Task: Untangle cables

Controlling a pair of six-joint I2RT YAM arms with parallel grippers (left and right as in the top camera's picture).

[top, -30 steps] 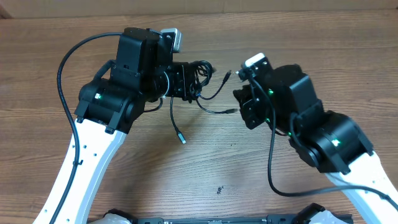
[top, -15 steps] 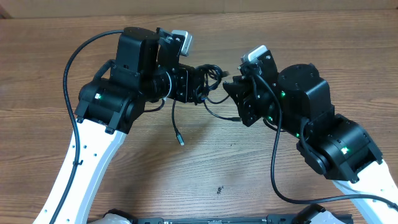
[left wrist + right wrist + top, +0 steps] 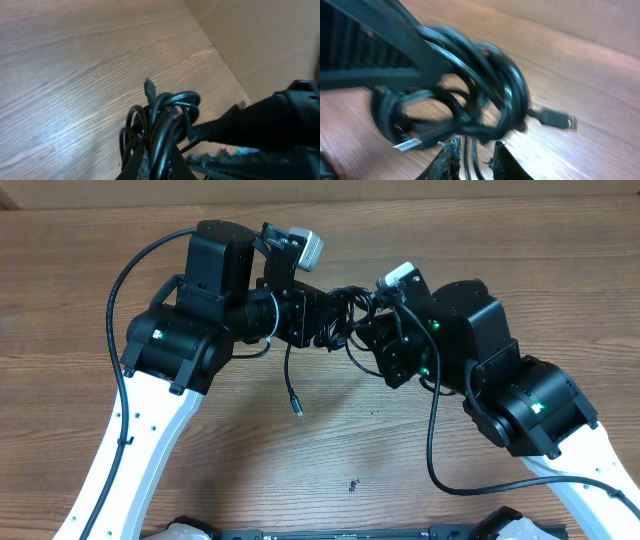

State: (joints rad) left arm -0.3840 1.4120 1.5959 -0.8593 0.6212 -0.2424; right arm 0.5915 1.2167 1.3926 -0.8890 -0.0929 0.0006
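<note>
Tangled knot of thin black cables [image 3: 340, 315], looped into a tight bundle and raised above the wooden counter [image 3: 200, 480]; one loose strand [image 3: 288, 370] trails down to a small plug [image 3: 297, 408].

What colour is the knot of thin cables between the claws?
Black; the knot of thin cables shows best in the left wrist view.

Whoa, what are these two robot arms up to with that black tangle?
They're trying to untangle a knot of thin black cables. The left tool is clamped shut on the bundle, holding it over the wooden table, with one plug end trailing loose. The right tool is right up against the knot, with strands running between its fingers. Whether it is pinching them is unclear. The knot is not yet undone.
</note>
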